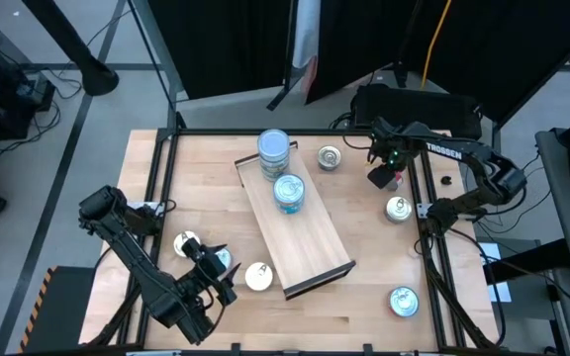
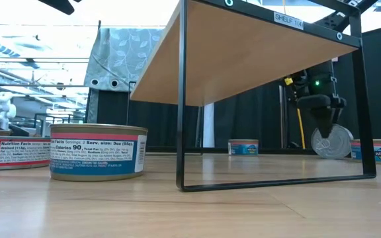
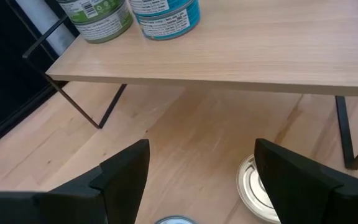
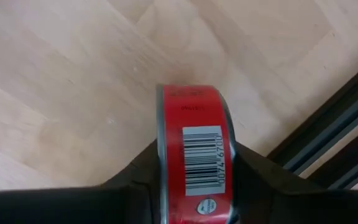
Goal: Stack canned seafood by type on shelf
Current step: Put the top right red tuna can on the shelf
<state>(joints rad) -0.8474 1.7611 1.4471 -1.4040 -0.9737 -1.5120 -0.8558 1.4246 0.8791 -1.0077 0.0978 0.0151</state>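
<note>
Right end effector (image 4: 194, 171) closed on a red-labelled tin (image 4: 194, 146), gripped across its two flat faces, barcode rim turned toward the wrist camera. Held on edge just above the bench (image 1: 364, 316) near the back right corner, close to the dark frame rail; round silver face visible in the low view, so short axis level, disc upright rather than lying flat. Needs a quarter turn before it can sit flat on a stack.

Probably a stiff, dense little thing: rigid metal, no give, smooth label and faces that could slide between the pads if the hold is light. Safest purchase likely across the rim diameter for flat placing; the present face-to-face pinch suits carrying more than stacking.

Shelf (image 1: 315, 237) running diagonally across the bench middle, long axis from back left to front right. Two stacks at its far end: a green-labelled stack (image 1: 274, 153) and a blue-topped stack (image 1: 288, 193) beside it.

Left end effector (image 3: 197, 180) open, empty, waiting well above the bench near the front left, loose tins close by.
</note>
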